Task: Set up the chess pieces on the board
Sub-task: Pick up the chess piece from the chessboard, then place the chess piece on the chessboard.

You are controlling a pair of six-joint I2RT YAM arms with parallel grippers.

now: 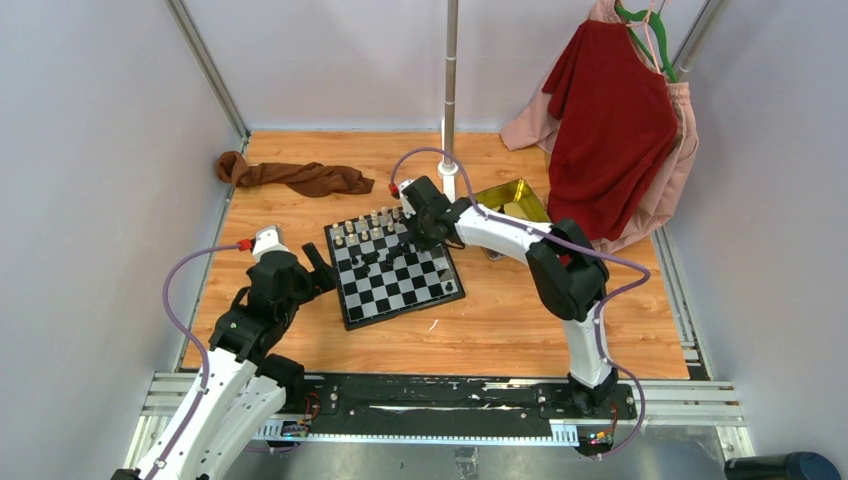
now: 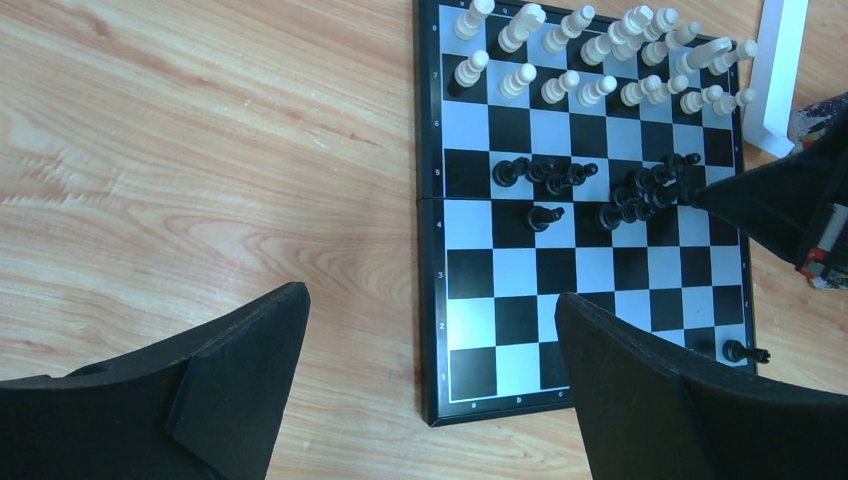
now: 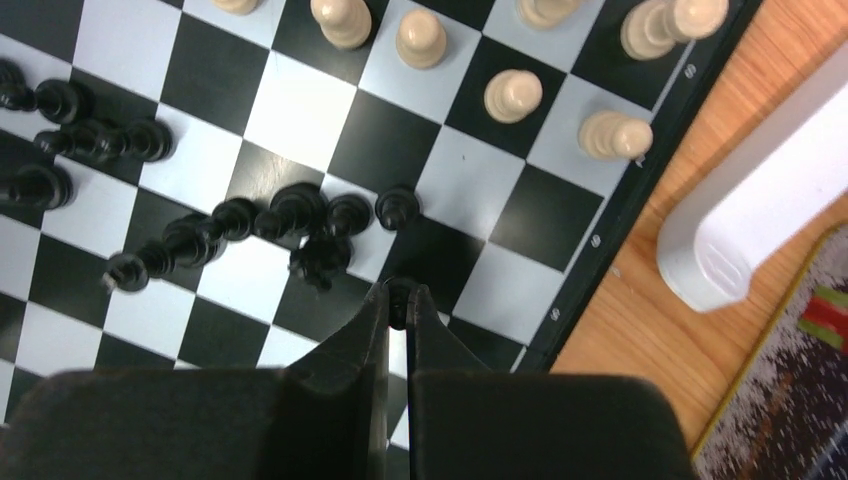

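The board (image 1: 400, 296) lies mid-table. Cream chess pieces (image 2: 590, 60) stand in two rows along its far edge. Black chess pieces (image 3: 300, 215) cluster in a loose heap on the middle squares, several lying down. One black piece (image 2: 745, 351) stands alone at a near corner. My right gripper (image 3: 399, 292) is over the board beside the heap, shut on a small black piece (image 3: 398, 300) pinched between its fingertips. My left gripper (image 2: 430, 297) hovers wide open just left of the board, holding nothing.
A white pole base (image 3: 760, 210) stands just off the board's right edge, with a yellow-gold tin (image 1: 515, 200) to its right. A brown cloth (image 1: 295, 177) lies at the back left. Red and pink garments (image 1: 610, 130) hang at the back right.
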